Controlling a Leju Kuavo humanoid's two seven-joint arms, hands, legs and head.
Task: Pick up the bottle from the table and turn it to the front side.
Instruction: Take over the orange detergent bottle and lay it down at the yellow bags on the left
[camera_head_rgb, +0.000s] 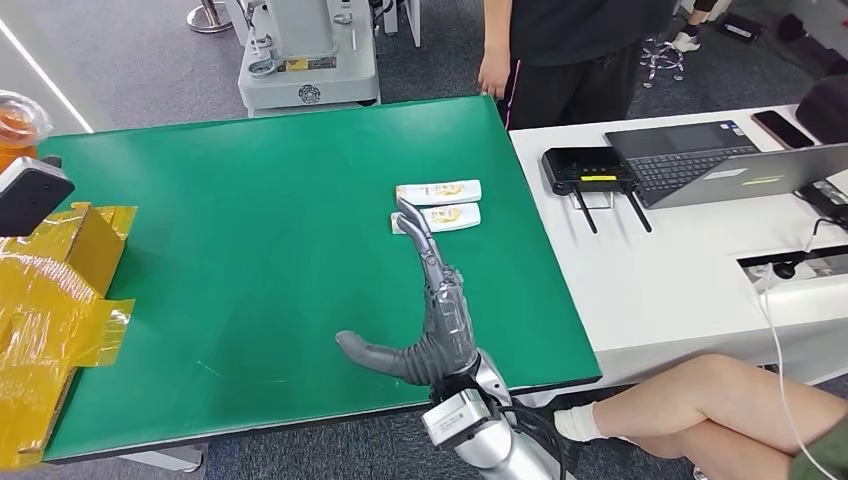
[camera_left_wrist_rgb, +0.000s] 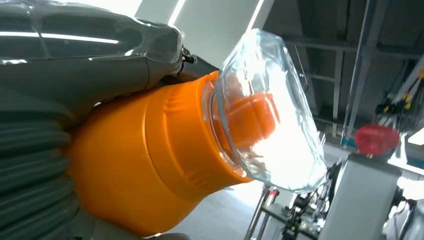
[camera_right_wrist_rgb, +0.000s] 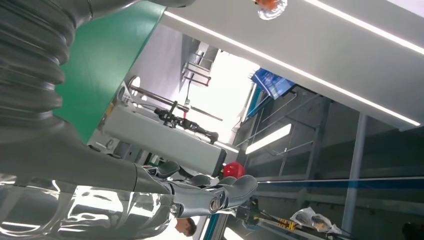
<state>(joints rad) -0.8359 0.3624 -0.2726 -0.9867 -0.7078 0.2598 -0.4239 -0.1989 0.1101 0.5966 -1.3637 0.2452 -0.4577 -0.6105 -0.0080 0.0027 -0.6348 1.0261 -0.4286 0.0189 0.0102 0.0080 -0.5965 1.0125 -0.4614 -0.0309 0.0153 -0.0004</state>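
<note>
My left hand (camera_left_wrist_rgb: 75, 55) grips an orange bottle (camera_left_wrist_rgb: 145, 165) with a clear cap (camera_left_wrist_rgb: 270, 110). In the head view the bottle (camera_head_rgb: 15, 125) is raised at the far left edge, just above my left hand (camera_head_rgb: 30, 195), beyond the green table (camera_head_rgb: 250, 250). My right hand (camera_head_rgb: 435, 300) is open over the table's right part, thumb spread to the left and fingers stretched toward two white tubes (camera_head_rgb: 440, 205), its fingertips at the nearer one. The right wrist view shows those straight fingers (camera_right_wrist_rgb: 215, 192) holding nothing, and the bottle (camera_right_wrist_rgb: 270, 6) far off.
A box wrapped in yellow tape (camera_head_rgb: 50, 300) sits at the table's left end. A person (camera_head_rgb: 570, 50) stands at the far edge. To the right, a white table (camera_head_rgb: 680, 260) carries a laptop (camera_head_rgb: 720, 165) and a black router (camera_head_rgb: 590, 170). A seated person's leg (camera_head_rgb: 700, 400) is near right.
</note>
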